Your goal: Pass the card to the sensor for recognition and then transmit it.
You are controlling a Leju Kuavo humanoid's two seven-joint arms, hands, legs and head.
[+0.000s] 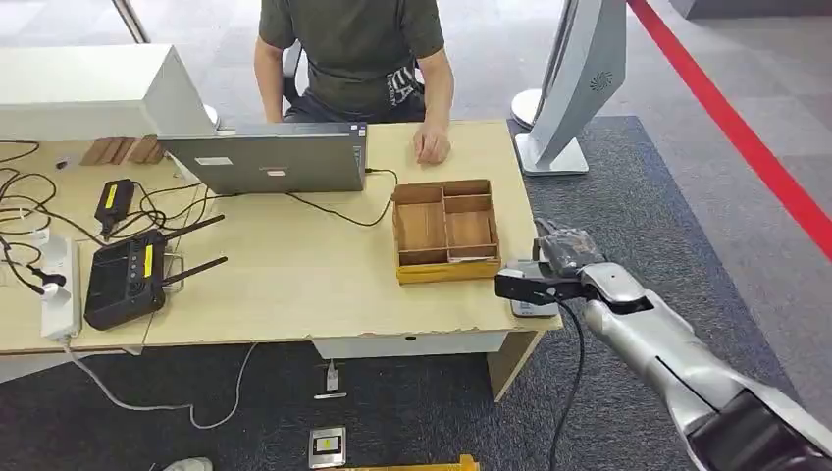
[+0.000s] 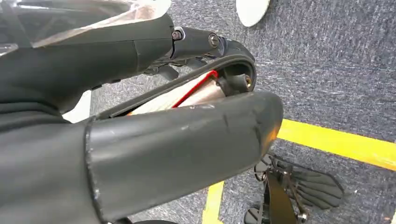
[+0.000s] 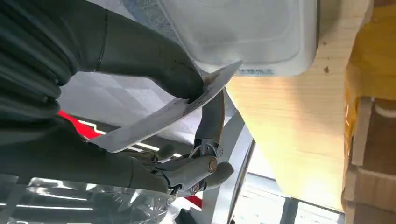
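One card [image 3: 163,116] is pinched between the right hand's [image 1: 559,260] thumb and fingers, edge-on beside the white sensor [image 3: 243,32] at the table's [image 1: 294,275] four-o'clock corner; left hand [image 2: 154,135] hangs, grasp unclear.

White card [image 3: 161,119] (held edge-on) just beside the sensor [image 3: 243,32].

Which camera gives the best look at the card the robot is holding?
The right wrist view: the card is close up, pinched in the right hand beside the white sensor. In the head view the hand covers it.
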